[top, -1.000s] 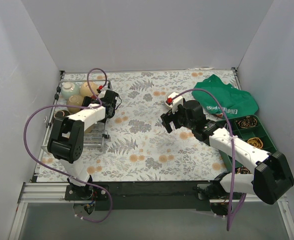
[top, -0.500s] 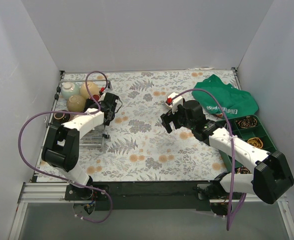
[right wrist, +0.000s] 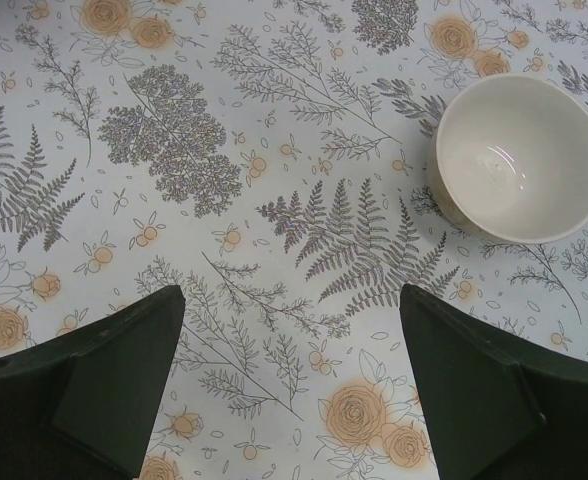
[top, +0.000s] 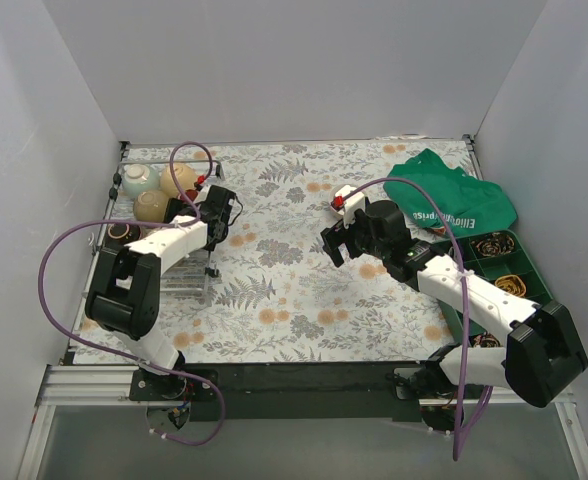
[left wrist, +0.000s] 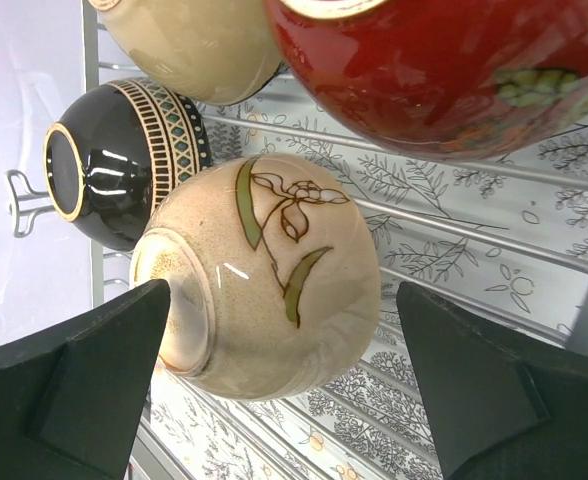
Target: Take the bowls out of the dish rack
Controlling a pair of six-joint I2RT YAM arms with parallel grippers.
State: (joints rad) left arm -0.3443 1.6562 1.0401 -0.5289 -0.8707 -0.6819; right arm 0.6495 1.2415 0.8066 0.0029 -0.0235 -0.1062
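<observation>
The silver wire dish rack (top: 182,280) sits at the left. In it I see a mint bowl (top: 137,180), a tan bowl (top: 179,178), a beige bowl (top: 152,206) and a dark bowl (top: 122,232). My left gripper (top: 206,214) is open over the rack. In the left wrist view its fingers (left wrist: 94,380) straddle a beige leaf-painted bowl (left wrist: 274,280) lying on its side, beside a black bowl (left wrist: 114,160), a red bowl (left wrist: 454,70) and the rack wires (left wrist: 474,232). My right gripper (top: 339,240) is open and empty above the cloth, with a cream bowl (right wrist: 519,155) upright just beyond it.
A green cloth (top: 454,200) lies at the back right. A green compartment tray (top: 534,283) with small items stands at the right edge. White walls close in the left, back and right sides. The floral tablecloth (top: 294,290) covers the table.
My left arm has shifted its elbow and moved the gripper slightly nearer over the rack. The right arm has not moved.
</observation>
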